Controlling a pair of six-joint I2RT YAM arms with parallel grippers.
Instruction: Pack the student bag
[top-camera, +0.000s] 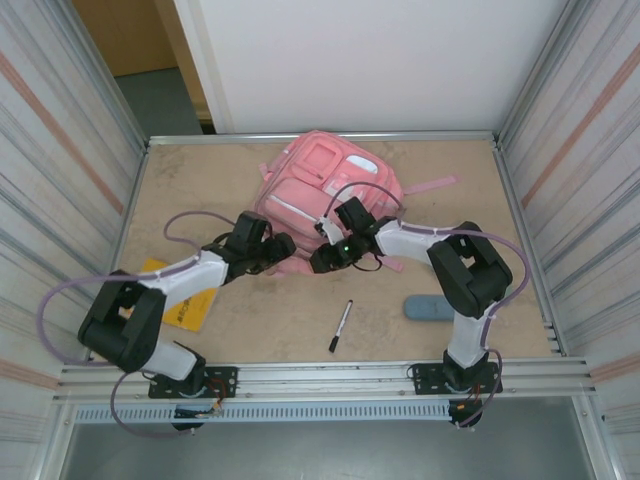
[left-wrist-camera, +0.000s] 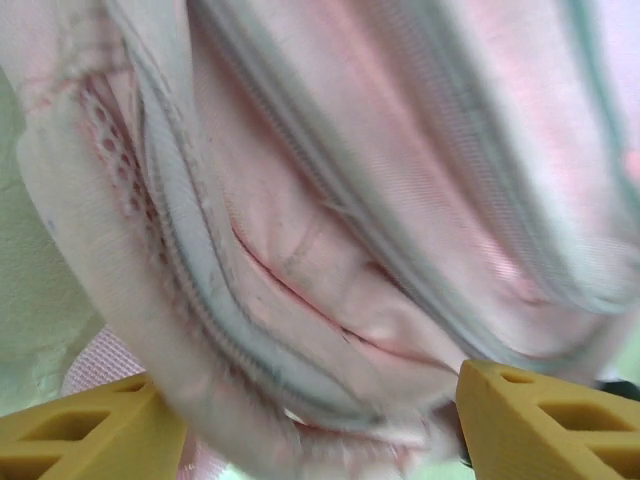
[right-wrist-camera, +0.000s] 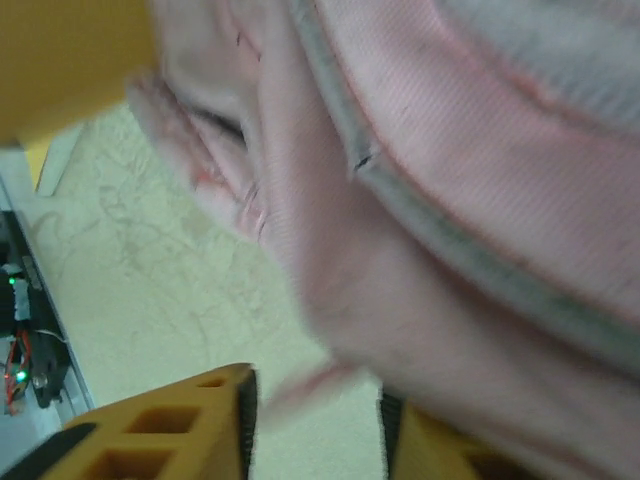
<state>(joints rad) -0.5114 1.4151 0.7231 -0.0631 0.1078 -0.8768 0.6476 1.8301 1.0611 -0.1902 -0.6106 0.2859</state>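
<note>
Two hands meet at the near edge of the student bag (top-camera: 320, 180). It lies flat on the worktop (top-camera: 200, 190) with its front pockets facing up, directly ahead of both sets of fingers. My left hand (top-camera: 288, 246) comes in at the bag's near left corner. The right hand (top-camera: 325, 258) sits just beside it at the bag's near edge, the two hands close together but apart.

From the left wrist, the left hand (left-wrist-camera: 308, 380) is released, its yellow fingers (left-wrist-camera: 90, 430) standing wide. A bulge of the bag (left-wrist-camera: 350, 200), pink fabric with pale grey piping and a strip of mesh, hangs between and beyond them. The cloth seems to brush the inner faces of both fingers, though I cannot tell whether they press on it.

From the right wrist, the right hand (right-wrist-camera: 315, 388) is also released, its jaws a narrow way apart. A small pink flap of the bag (right-wrist-camera: 450, 150) pokes into the gap between the fingers (right-wrist-camera: 160, 430), clear of both as far as the blur lets me see. The rest of the bag rises above and to the right of that hand, and bare worktop (right-wrist-camera: 150, 270) lies to its left.

Behind the right hand, toward the arm bases, a white pen with a black cap (top-camera: 341, 326) lies on the worktop. Off to that hand's right rests a blue-grey oblong thing (top-camera: 430, 307). A yellow booklet (top-camera: 185, 300) lies behind the left hand, partly under its arm.
</note>
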